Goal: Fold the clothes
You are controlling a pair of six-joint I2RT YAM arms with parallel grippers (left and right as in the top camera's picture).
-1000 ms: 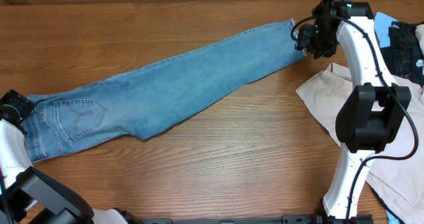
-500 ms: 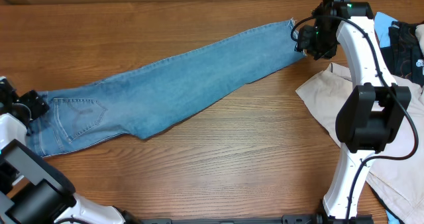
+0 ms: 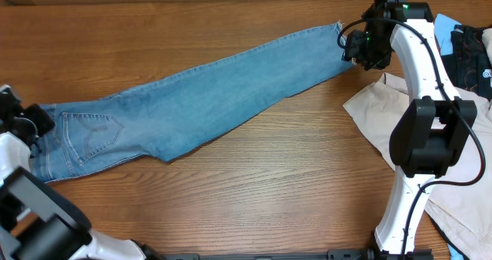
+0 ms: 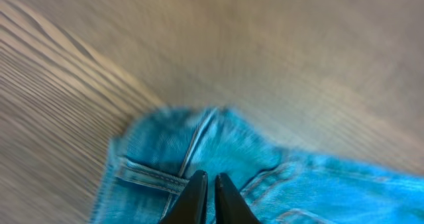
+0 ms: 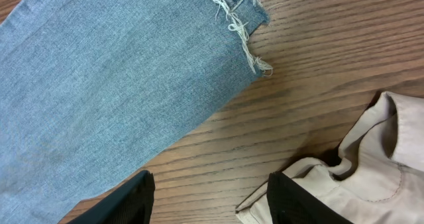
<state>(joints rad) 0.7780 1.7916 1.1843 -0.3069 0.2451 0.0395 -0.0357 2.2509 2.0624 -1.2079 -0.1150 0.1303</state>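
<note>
At the overhead frame's left edge, the left fingers [image 4: 196,199] are together, just above the waistband [image 4: 149,177] of the jeans [image 3: 200,98], holding nothing; the right fingers [image 5: 129,201] hover apart beside the frayed hem [image 5: 242,25], upper right, gripping nothing; the jeans lie diagonally across the table [image 3: 269,191]

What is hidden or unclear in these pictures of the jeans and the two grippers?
1. Left wrist view: blurred; how far the shut left gripper is above the jeans is unclear.
2. Overhead view: the beige cloth is partly behind the right arm and cut by the right edge.
3. Overhead view: the dark clothes are cut by the right edge; too small to identify.
</note>
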